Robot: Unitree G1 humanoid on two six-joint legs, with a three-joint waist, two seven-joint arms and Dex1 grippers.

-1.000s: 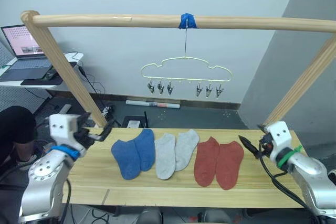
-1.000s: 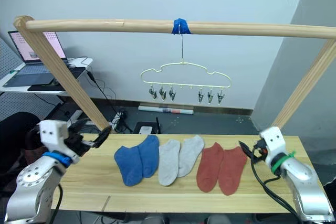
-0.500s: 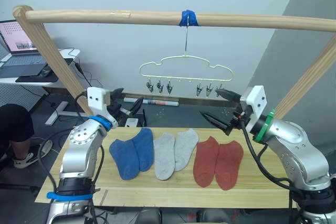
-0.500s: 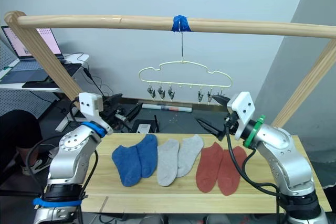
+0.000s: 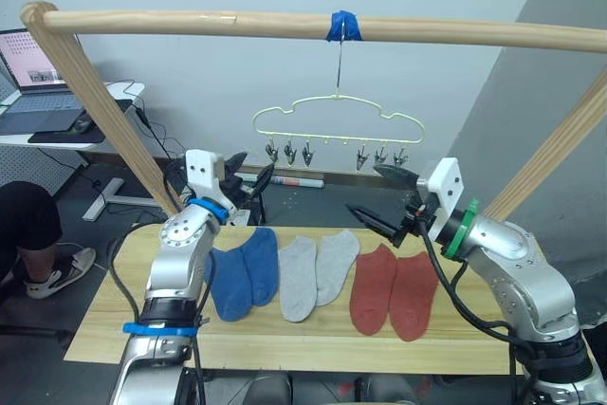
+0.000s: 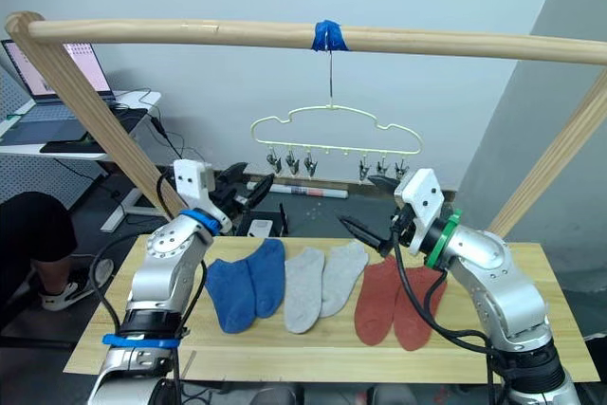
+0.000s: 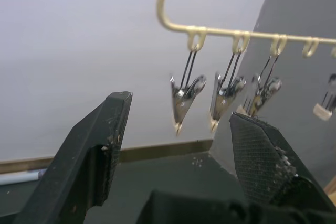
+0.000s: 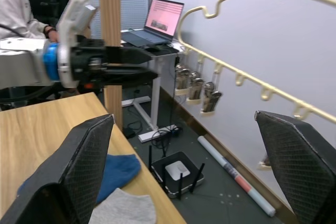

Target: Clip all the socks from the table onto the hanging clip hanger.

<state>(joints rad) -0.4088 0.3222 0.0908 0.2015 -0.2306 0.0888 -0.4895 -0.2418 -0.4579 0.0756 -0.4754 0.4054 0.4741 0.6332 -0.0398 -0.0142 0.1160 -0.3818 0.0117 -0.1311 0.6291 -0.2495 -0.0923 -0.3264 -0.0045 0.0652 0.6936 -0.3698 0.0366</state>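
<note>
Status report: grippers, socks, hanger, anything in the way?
Left gripper and right gripper open, empty, raised. Six socks flat on table. Clip hanger bare. Nothing in the way.

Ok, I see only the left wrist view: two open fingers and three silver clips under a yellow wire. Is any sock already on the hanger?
Observer: No. All six socks lie on the table: the blue pair, the grey pair and the red pair, from the robot's left to its right.
Operator: And where is the right gripper?
Observer: The right gripper is raised off the table on the red pair's side, with its fingers open and holding nothing.
Operator: How many clips are there in all?
Observer: The clip hanger has six clips, three on each side, all empty. It hangs from a wooden rail at a blue tape.
</note>
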